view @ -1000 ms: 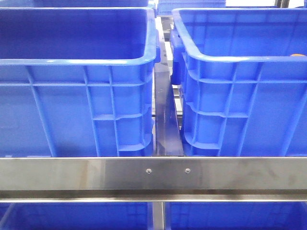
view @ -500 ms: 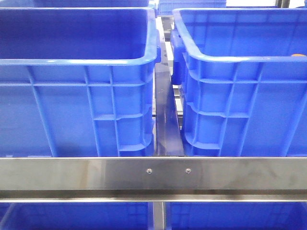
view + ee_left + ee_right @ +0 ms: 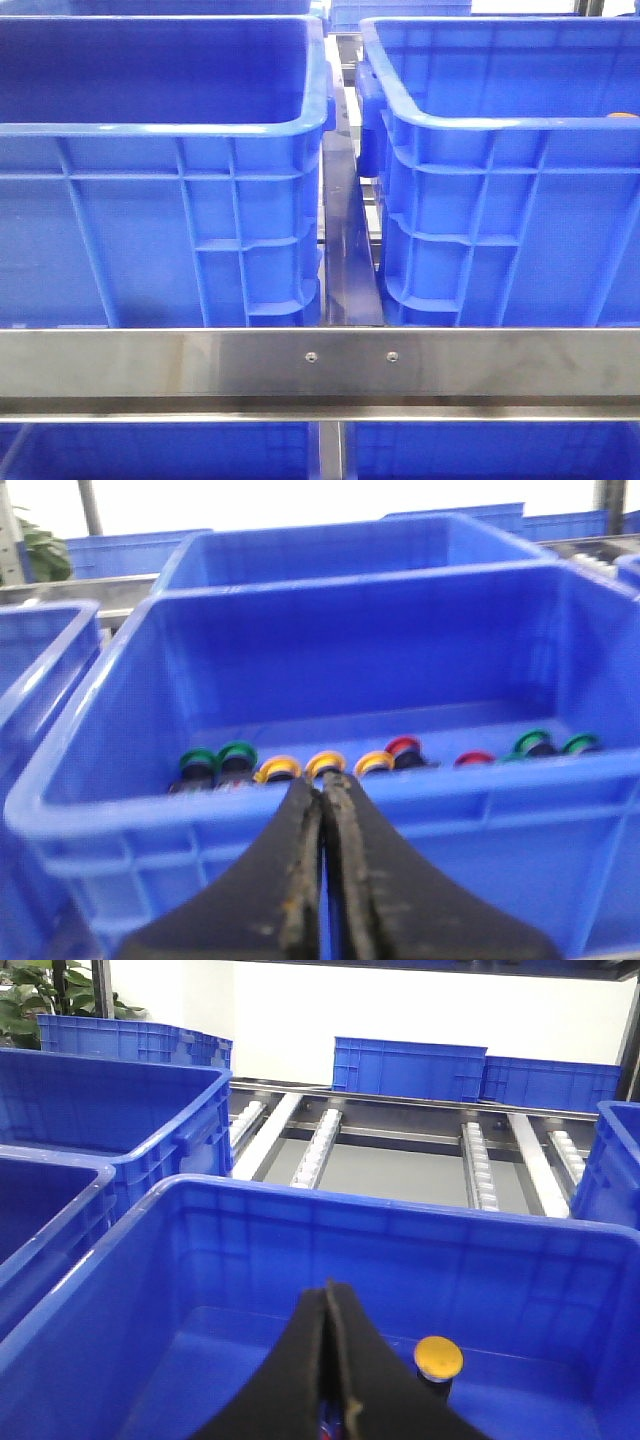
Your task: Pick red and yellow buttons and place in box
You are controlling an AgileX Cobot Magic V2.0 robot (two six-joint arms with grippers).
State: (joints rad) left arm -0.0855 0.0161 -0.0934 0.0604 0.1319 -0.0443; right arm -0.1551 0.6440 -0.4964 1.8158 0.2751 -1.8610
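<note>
In the left wrist view my left gripper (image 3: 325, 780) is shut and empty, just outside the near wall of a blue bin (image 3: 110, 810). Inside that bin lies a row of buttons: three yellow buttons (image 3: 325, 763), two red buttons (image 3: 404, 746) and several green buttons (image 3: 237, 752). In the right wrist view my right gripper (image 3: 328, 1290) is shut, above the inside of another blue box (image 3: 250, 1260). One yellow button (image 3: 438, 1357) stands upright on that box's floor, close beside the fingers. Neither gripper shows in the front view.
The front view shows two big blue bins (image 3: 160, 150) (image 3: 500, 170) side by side behind a steel rail (image 3: 320, 365), with a narrow gap between them. A small orange spot (image 3: 622, 115) sits at the right bin's rim. More blue bins and roller tracks (image 3: 320, 1140) lie beyond.
</note>
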